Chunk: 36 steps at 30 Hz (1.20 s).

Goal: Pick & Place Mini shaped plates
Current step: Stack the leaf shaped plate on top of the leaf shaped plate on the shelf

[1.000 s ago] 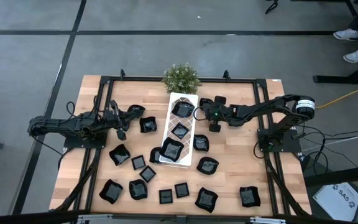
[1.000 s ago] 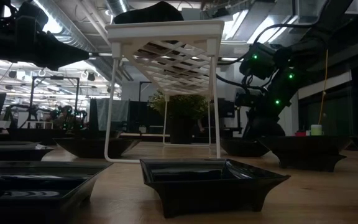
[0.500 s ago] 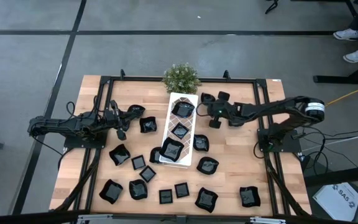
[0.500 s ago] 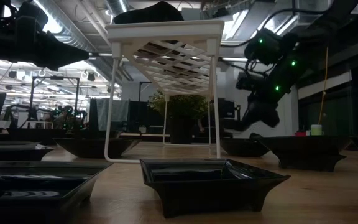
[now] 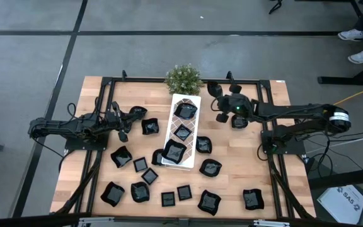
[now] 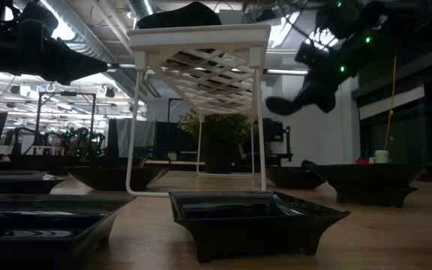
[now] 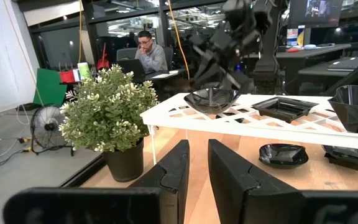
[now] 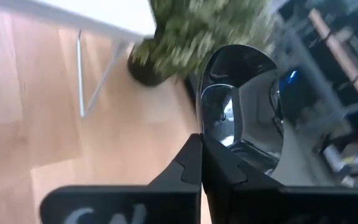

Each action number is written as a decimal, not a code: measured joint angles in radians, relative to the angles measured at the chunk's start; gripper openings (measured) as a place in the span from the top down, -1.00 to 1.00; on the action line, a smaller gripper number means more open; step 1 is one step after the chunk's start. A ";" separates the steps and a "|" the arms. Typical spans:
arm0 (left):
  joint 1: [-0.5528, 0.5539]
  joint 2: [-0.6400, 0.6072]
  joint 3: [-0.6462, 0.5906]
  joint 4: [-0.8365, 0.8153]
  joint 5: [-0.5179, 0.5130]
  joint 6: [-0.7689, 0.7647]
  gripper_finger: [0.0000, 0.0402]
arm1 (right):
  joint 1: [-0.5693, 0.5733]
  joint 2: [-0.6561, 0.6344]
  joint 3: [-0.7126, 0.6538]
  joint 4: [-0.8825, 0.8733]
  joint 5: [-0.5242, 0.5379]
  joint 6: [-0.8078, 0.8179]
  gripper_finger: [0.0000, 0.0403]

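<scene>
wooden tabletop [image 5: 238, 161], from above: right gripper [image 5: 214, 93] has swung away from the white tray [image 5: 194, 101], beside the plant [image 5: 183, 77]. low view: it has risen. right wrist: jaws clamped on a mini plate [image 8: 241, 109]. left gripper [image 7: 194, 171] waits, jaws slightly apart.

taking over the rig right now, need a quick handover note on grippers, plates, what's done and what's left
Right gripper: shut on a small black plate, lifted above the table beside the far end of the white tray, near the potted plant.
Left gripper: waiting high over the table's left side, fingers slightly apart, holding nothing.
Done: three plates sit on the tray.
Left: place the held plate, then move the many loose plates scattered across the table.
</scene>
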 joint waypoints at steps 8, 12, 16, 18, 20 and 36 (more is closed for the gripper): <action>0.000 0.000 0.000 0.000 0.000 0.000 0.74 | 0.048 -0.021 0.082 0.000 -0.027 -0.267 0.98; 0.000 0.000 0.000 0.000 0.000 0.000 0.73 | 0.076 -0.020 0.126 0.000 -0.100 -0.380 0.97; 0.000 0.000 0.000 0.000 0.000 0.000 0.74 | 0.102 -0.020 0.154 0.000 -0.178 -0.463 0.96; 0.000 0.000 0.000 0.000 0.000 0.000 0.74 | 0.112 -0.020 0.163 0.001 -0.216 -0.490 0.97; 0.000 0.000 0.000 0.000 0.000 0.000 0.74 | 0.121 -0.020 0.165 0.000 -0.243 -0.507 0.97; 0.000 0.000 0.000 0.000 0.000 0.000 0.73 | 0.155 0.064 0.169 0.026 -0.350 -0.537 0.96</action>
